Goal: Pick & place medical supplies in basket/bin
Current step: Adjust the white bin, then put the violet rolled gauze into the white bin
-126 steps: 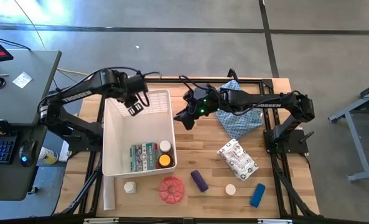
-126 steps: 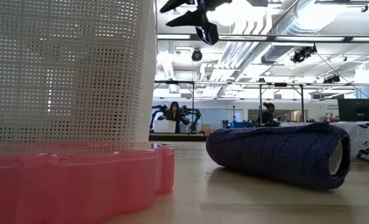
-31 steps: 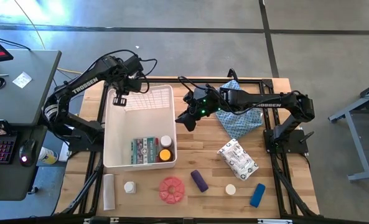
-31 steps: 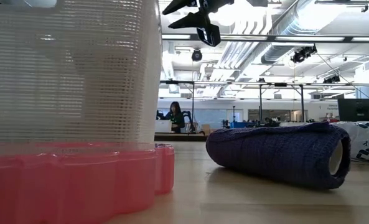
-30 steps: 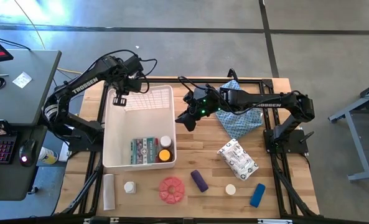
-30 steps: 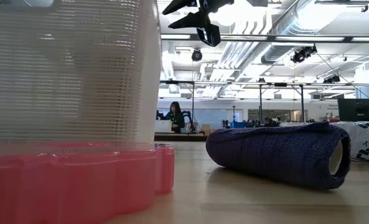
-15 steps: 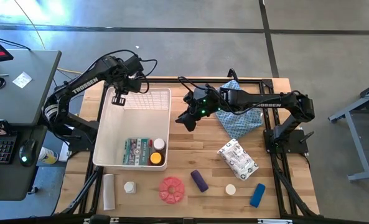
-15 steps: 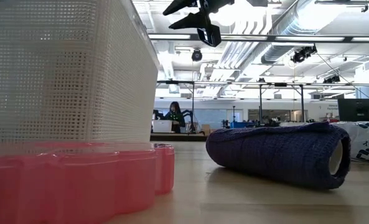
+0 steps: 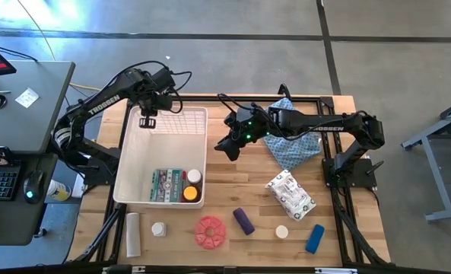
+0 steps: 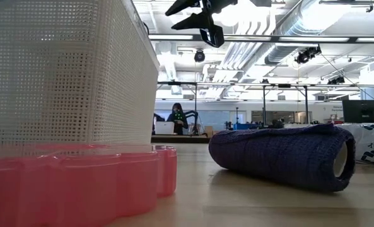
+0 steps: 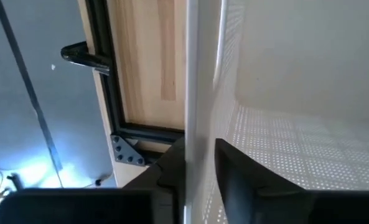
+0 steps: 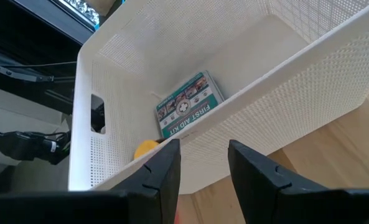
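the white bin (image 9: 136, 179) sat flat on the wooden surface (image 9: 244, 186) with a first aid packet (image 9: 164, 185), a white-capped jar (image 9: 194, 176) and a yellow-capped bottle (image 9: 189, 193) inside, while the left gripper (image 9: 147, 120) straddled its far rim, one finger (image 11: 240, 180) on each side of the wall, and whether they pinched it i could not tell. the right gripper (image 9: 229, 144) hung above the surface beside the bin, fingers parted and empty. a red disc (image 9: 209, 232), a purple cylinder (image 9: 243, 221), a blue cylinder (image 9: 314, 238) and a white printed packet (image 9: 290, 194) lay outside.
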